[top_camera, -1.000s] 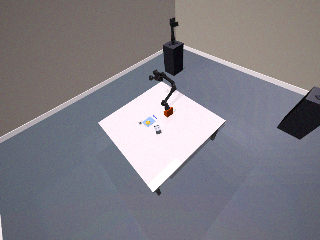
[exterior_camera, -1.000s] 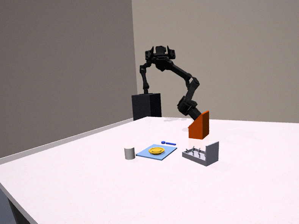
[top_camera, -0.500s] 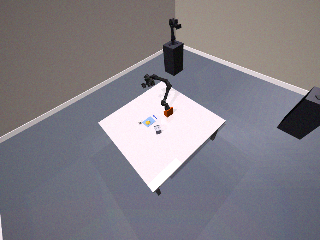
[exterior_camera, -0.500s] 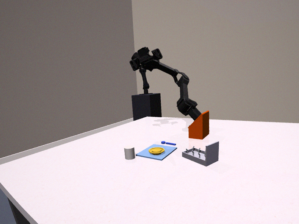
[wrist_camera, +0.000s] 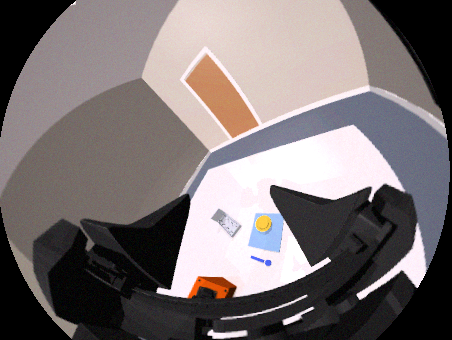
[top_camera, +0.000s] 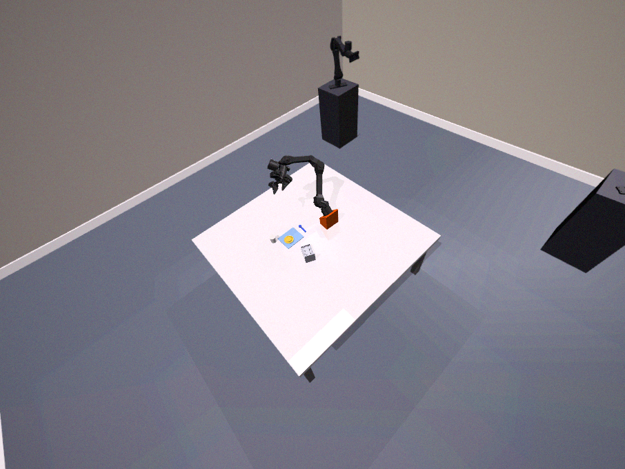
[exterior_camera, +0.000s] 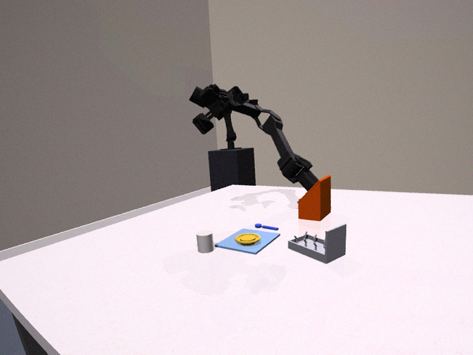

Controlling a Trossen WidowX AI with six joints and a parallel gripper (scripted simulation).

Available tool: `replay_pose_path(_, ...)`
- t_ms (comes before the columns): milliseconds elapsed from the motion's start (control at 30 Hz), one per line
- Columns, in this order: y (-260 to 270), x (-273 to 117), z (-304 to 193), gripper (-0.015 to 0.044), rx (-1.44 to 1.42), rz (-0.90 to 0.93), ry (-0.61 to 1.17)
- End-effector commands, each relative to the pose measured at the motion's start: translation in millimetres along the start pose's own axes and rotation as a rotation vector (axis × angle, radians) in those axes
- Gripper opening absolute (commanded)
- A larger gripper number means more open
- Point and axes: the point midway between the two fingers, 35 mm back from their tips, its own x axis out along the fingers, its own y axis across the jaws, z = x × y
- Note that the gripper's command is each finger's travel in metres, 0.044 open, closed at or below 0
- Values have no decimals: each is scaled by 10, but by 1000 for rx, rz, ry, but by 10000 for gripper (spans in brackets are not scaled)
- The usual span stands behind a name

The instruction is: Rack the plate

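Observation:
A yellow plate (top_camera: 288, 238) (exterior_camera: 247, 238) (wrist_camera: 263, 223) lies flat on a light blue mat (top_camera: 297, 232) (exterior_camera: 254, 248) (wrist_camera: 265, 243). The grey dish rack (top_camera: 308, 257) (exterior_camera: 336, 243) (wrist_camera: 227, 223) stands beside the mat, with a tall end wall, several small rails and no plate in it. My gripper (top_camera: 279, 190) (wrist_camera: 231, 194) is open and empty, high above the table and far from plate and rack. In the exterior view its fingers are hard to make out.
A light grey cup (top_camera: 272, 240) (exterior_camera: 204, 241) stands beside the mat. A blue spoon (top_camera: 302, 228) (exterior_camera: 266, 226) (wrist_camera: 261, 260) lies on the mat's other side. The orange arm base (top_camera: 329, 219) (exterior_camera: 315, 203) (wrist_camera: 218, 286) stands behind the rack. Another arm stands on a dark pedestal (top_camera: 339, 116) (exterior_camera: 232, 167) off the table.

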Motion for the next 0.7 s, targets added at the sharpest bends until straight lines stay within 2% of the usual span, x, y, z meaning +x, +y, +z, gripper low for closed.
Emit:
replay_pose_path(0,-118,305,-124,400,35,-15,102)
replay_pose_path(200,-299,722,-328,400,90,-64,258)
replay_pose_path(667,-714,1492,-960,400,216,-319,628)
